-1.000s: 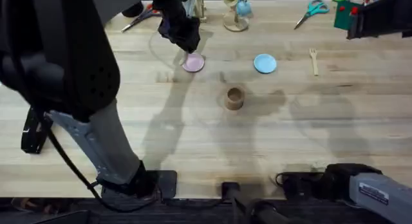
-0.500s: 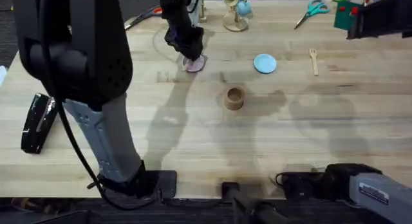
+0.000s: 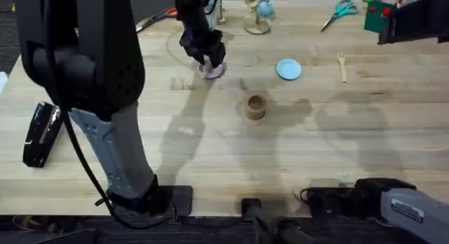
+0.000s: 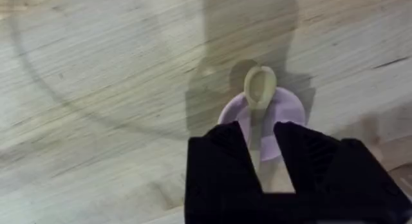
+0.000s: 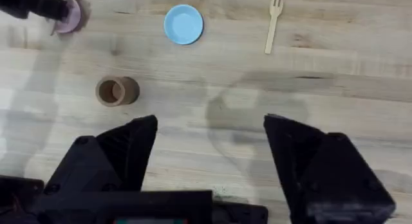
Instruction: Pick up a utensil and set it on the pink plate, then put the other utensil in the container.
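My left gripper is opening around the handle of the small wooden spoon. The spoon's bowl lies over the far rim of the pink plate, and the fingers hang just above the plate. From overhead, the left gripper covers most of the pink plate. The wooden fork lies alone at the right, also seen as the fork. The wooden cup stands mid-table. My right gripper is open, high above the table, holding nothing.
A light-blue plate sits between the pink plate and the fork. Teal scissors, a wooden stand and a green and red object line the far edge. A black object lies at the left.
The left arm has come lower over the pink plate with the spoon, then nearly stopped in the last half second. The fork, cup and right arm have not moved.
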